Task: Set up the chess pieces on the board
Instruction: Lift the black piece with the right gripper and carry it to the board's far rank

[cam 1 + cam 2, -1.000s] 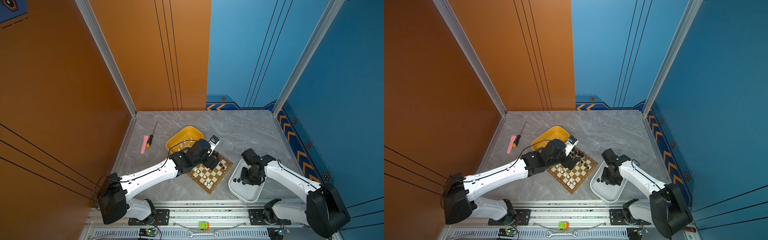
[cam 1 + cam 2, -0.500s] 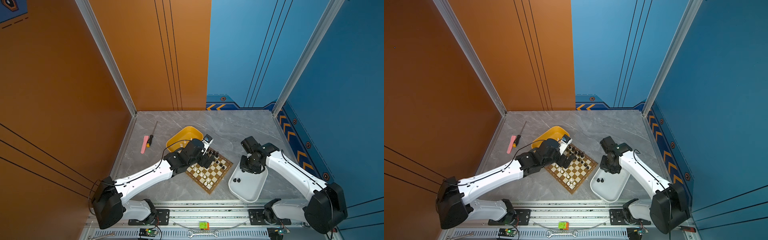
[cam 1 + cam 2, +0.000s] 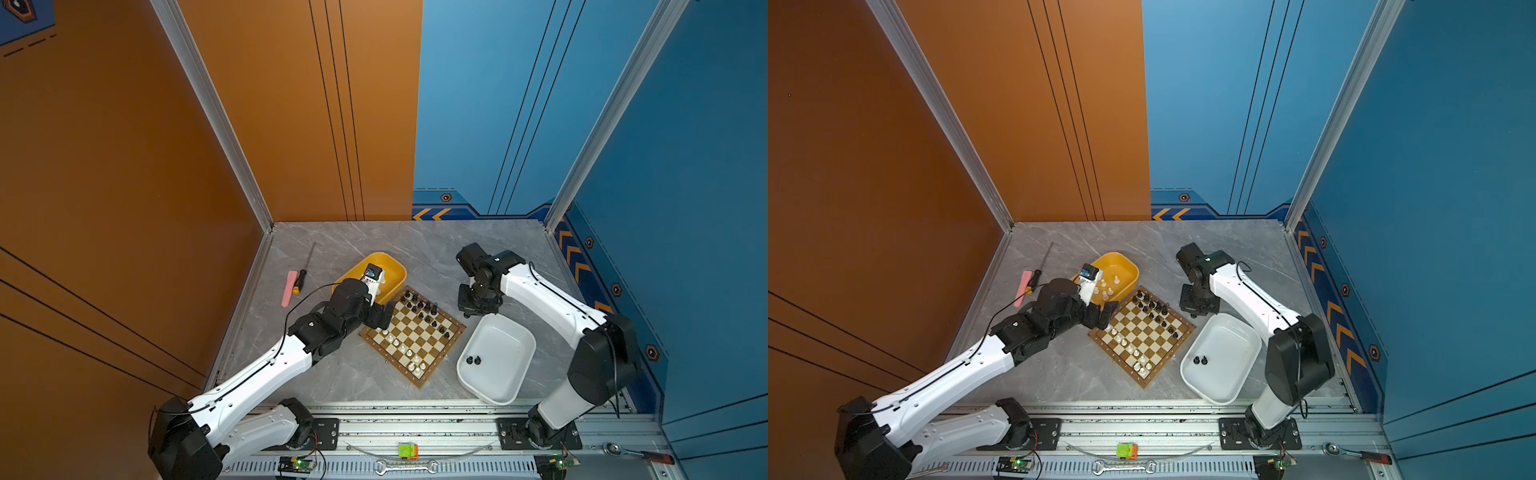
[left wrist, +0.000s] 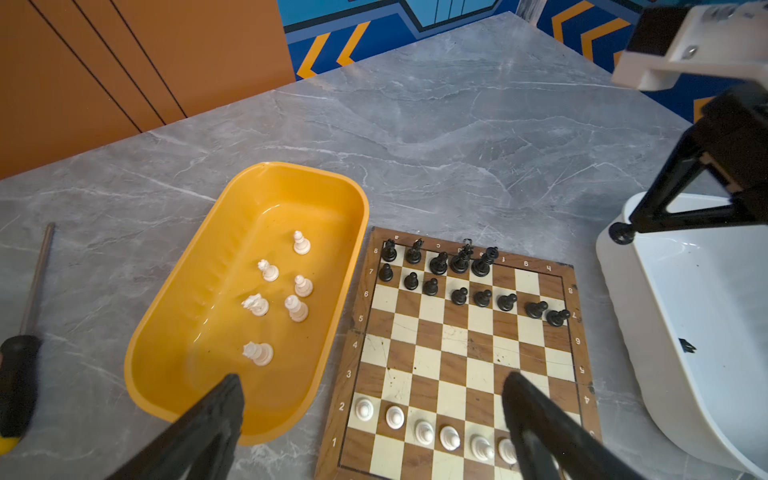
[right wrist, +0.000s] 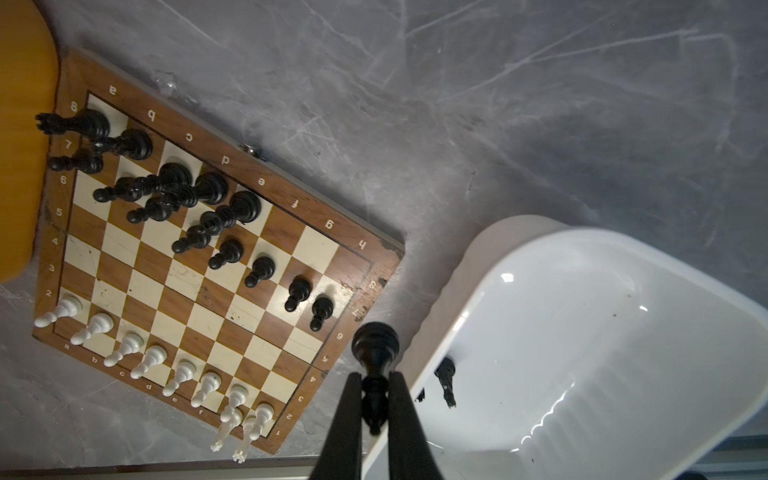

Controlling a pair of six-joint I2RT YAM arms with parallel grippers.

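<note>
Chess piece [image 5: 375,345], black — clamped in right gripper [image 5: 375,379], left gripper [image 4: 372,377] spread wide, empty.

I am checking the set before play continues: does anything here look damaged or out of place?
Yes. On the board, the brown border is chipped and worn at the corner beside letter h. A screwdriver also lies on the table near the yellow tray.

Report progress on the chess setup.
Done, on the board: black pawns, white pawns, five black back-row pieces, two white back-row pieces. In hand: the right hand is shut on a black piece; the left hand is open. Left: two black pieces in the white tray, six white pieces in the yellow tray.
</note>
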